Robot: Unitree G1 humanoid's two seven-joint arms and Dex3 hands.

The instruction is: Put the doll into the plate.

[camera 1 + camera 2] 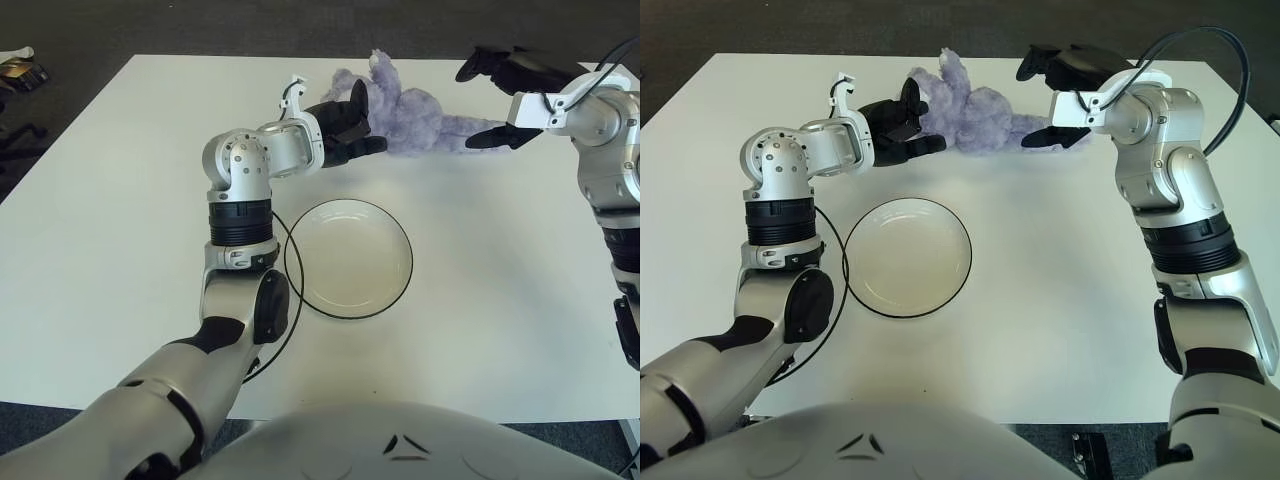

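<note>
A purple plush doll (420,120) lies on the white table at the far side, beyond the plate. The plate (348,260) is white with a dark rim and holds nothing; it sits at the table's middle. My left hand (350,125) is at the doll's left end, its black fingers spread and held above the plush. My right hand (495,100) is at the doll's right end, with the upper fingers raised above it and the lower finger (1050,136) above the doll's leg. Neither hand is closed around the doll.
A thin black cable (285,340) loops above the table beside my left forearm, just left of the plate. The table's far edge runs close behind the doll. Dark floor lies beyond, with small objects (20,70) at the far left.
</note>
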